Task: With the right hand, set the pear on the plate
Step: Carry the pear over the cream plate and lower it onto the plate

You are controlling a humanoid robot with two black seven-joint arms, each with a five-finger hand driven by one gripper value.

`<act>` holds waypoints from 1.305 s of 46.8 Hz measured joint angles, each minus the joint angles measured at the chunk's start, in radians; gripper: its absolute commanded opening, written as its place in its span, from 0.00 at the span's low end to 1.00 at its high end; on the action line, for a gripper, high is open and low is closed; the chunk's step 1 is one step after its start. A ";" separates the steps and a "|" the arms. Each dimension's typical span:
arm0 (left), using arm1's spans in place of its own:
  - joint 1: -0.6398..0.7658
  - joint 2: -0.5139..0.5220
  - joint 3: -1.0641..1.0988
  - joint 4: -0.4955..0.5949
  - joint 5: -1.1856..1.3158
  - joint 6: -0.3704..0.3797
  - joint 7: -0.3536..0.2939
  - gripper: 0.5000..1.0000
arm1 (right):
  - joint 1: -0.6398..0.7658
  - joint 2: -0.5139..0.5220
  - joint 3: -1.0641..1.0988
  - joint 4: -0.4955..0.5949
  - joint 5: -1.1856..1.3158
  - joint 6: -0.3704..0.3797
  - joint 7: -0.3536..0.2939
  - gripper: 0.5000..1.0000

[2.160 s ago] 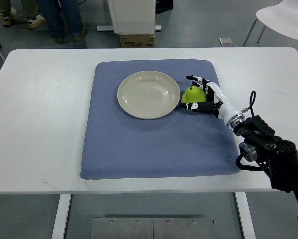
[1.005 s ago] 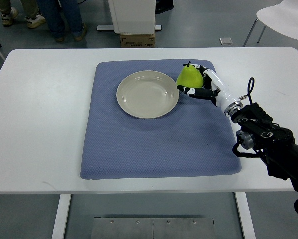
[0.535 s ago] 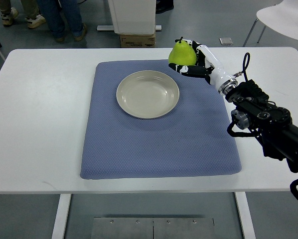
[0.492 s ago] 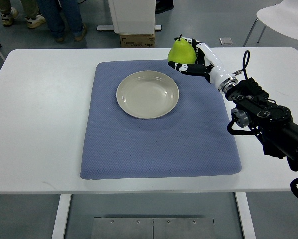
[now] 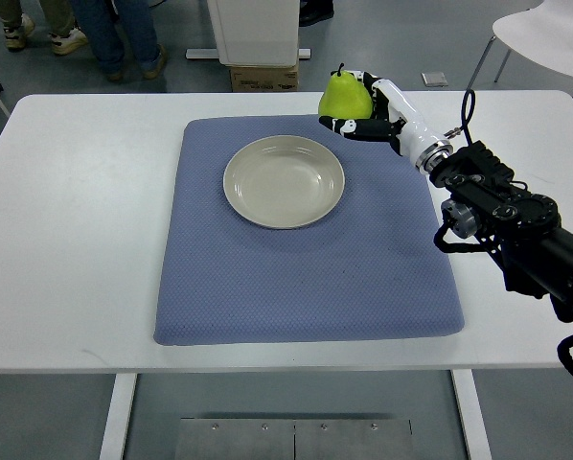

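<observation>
A green pear (image 5: pixel 341 94) is held up in the air by my right hand (image 5: pixel 356 107), whose black and white fingers are shut around it. It hangs above the far right corner of the blue mat (image 5: pixel 306 278), just past the upper right rim of the plate. The cream plate (image 5: pixel 284 181) lies empty on the far half of the mat. My right arm (image 5: pixel 497 216) reaches in from the right edge. The left arm does not show.
The mat lies on a white table (image 5: pixel 66 230). Beyond the far edge stand a cardboard box (image 5: pixel 263 77) under a white cabinet, a person's legs (image 5: pixel 114 34) at the top left, and a white chair (image 5: pixel 545 29) at the top right.
My right hand has lifted the pear off the mat beside the plate, raised it, and carried it slightly left toward the plate.
</observation>
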 measured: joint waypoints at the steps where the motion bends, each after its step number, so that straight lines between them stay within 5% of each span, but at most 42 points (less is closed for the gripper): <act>1: 0.000 0.000 0.000 0.000 0.000 0.000 0.000 1.00 | -0.001 0.000 -0.003 0.007 0.000 0.001 -0.002 0.00; 28: 0.000 0.000 0.000 0.000 0.000 0.000 0.000 1.00 | -0.037 0.000 -0.097 0.177 0.000 0.015 -0.005 0.00; 55: 0.000 0.000 0.000 0.000 0.000 0.000 0.000 1.00 | -0.089 0.000 -0.134 0.166 -0.001 -0.016 -0.012 0.00; 61: 0.000 0.000 0.000 0.000 0.000 0.000 0.000 1.00 | -0.091 0.000 -0.134 0.165 0.000 -0.040 -0.012 0.23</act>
